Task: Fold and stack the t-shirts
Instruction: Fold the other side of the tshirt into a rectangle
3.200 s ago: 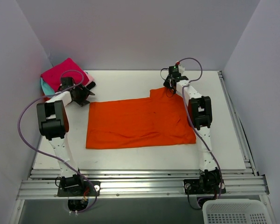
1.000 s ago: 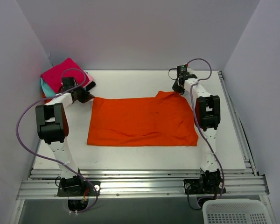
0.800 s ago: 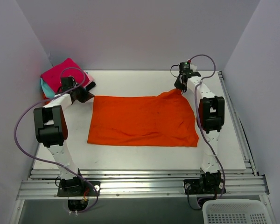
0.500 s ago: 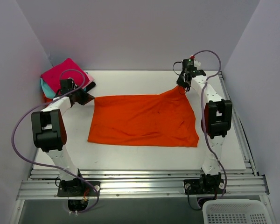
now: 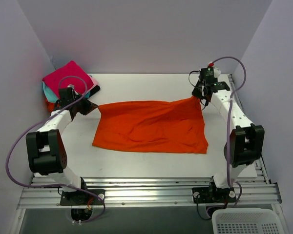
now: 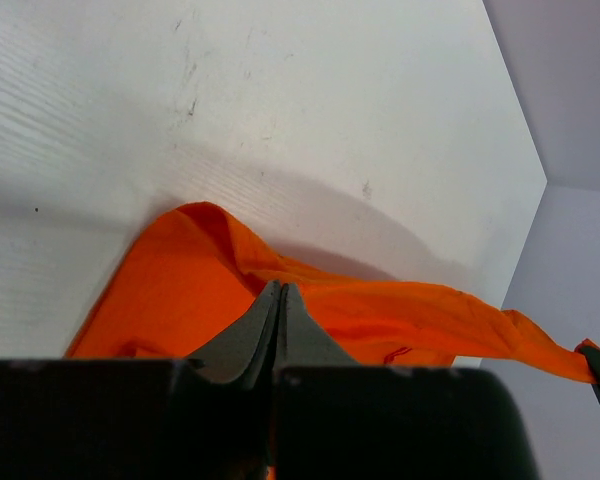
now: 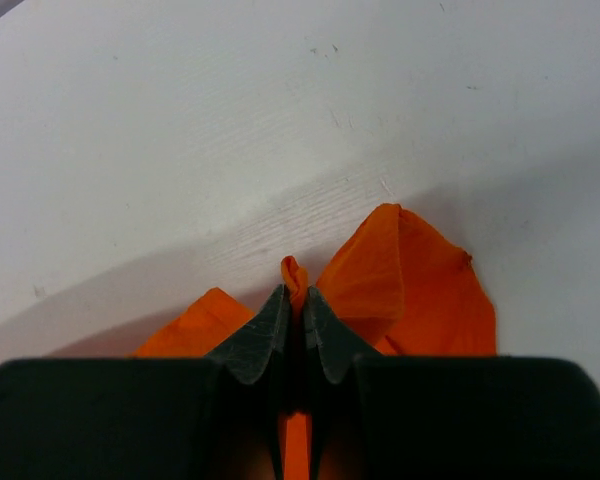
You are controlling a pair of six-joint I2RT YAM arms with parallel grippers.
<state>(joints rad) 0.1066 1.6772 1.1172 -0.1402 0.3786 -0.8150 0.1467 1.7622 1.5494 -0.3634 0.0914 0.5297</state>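
The large orange t-shirt [image 5: 151,129] lies spread mid-table, its far edge lifted and pulled taut between both grippers. My left gripper [image 5: 93,108] is shut on the shirt's far left corner; the left wrist view shows its tips [image 6: 280,292] pinched together over orange cloth [image 6: 170,290]. My right gripper [image 5: 198,97] is shut on the far right corner, and a fold of the orange cloth [image 7: 410,270] pokes out between its tips [image 7: 300,296]. Folded t-shirts are stacked at the back left, with magenta [image 5: 63,75] on top, teal [image 5: 46,90] beneath and a black edge [image 5: 94,89].
A white mesh basket [image 5: 249,222] sits below the table's front right corner. Aluminium rails [image 5: 146,191] run along the near edge and the right side. Grey walls close in on the left, back and right.
The right gripper has moved further right, away from the left one. The shirt's far edge has been drawn out straight and lifted off the table.
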